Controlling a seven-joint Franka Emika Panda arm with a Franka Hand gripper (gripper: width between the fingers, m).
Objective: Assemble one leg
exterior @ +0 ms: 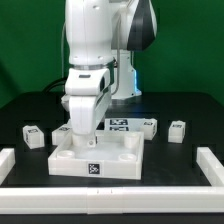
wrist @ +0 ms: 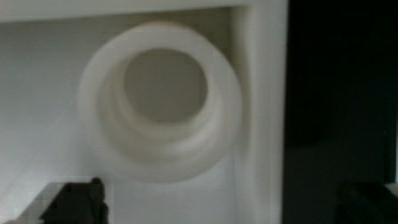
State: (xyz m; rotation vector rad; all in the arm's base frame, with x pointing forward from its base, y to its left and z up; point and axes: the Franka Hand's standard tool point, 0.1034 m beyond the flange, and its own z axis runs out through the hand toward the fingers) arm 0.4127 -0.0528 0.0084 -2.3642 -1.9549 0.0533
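On the black desk (exterior: 175,155), fenced by low white rails (exterior: 110,200), the parts are spread out, and a green backdrop (exterior: 20,60) hangs behind it all. Centre stage sits the large white square panel (exterior: 110,158) (wrist: 45,120), flat on the desk, with a marker tag on its front edge. Behind it, towards the exterior view's right, lies the marker board (exterior: 120,124).

The leg (exterior: 32,135) sits loose on the desk out at the exterior view's left, well apart from the panel. A second leg (exterior: 177,130) sits out on the exterior view's right. A third leg (exterior: 150,125) lies just beside the marker board.

Now the white arm (exterior: 95,50): it stands right over the panel's back corner on the exterior view's left. The pincer (exterior: 80,130) (wrist: 228,205) is down low at that corner.

The wrist view is blurred and very close. A round corner socket (wrist: 164,100) in the panel fills most of the picture. The two dark fingertips (wrist: 75,203) show far apart from each other, so the pincer is spread wide. There's nothing gripped, only the panel and the black desk showing between the jaws. Whether the fingertips actually touch the panel, I cannot tell from either view.
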